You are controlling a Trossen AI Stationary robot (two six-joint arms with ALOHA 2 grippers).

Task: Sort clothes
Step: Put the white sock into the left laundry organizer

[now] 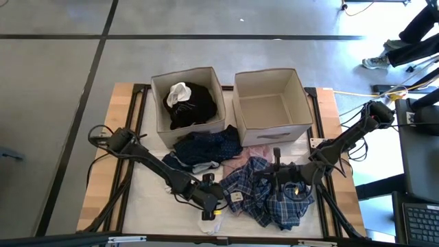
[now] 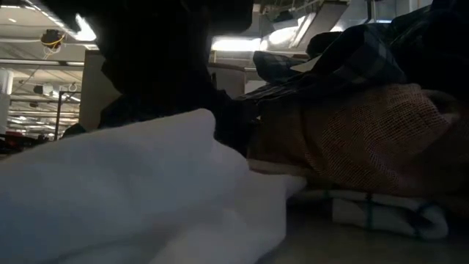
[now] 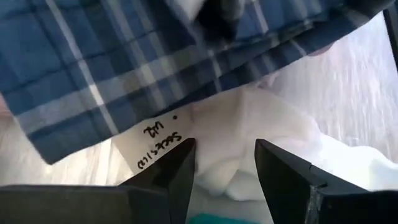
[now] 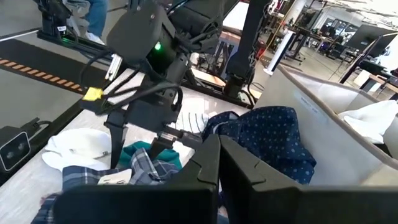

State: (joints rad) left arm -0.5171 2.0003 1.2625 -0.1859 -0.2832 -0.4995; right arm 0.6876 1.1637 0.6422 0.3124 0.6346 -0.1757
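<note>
Left gripper hangs with its fingers spread over a white garment beside the blue-plaid piece; the right gripper, pressed together, is held above that plaid. To pick cleanly, I'd lower the left fingers onto one white fold only. Soft and rumpled, the plaid bears a handwritten tag.

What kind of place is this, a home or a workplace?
Probably a robotics lab or workshop, not a home: a bare concrete floor around the table, more equipment stands in the room behind, and a laptop beside the rig.
</note>
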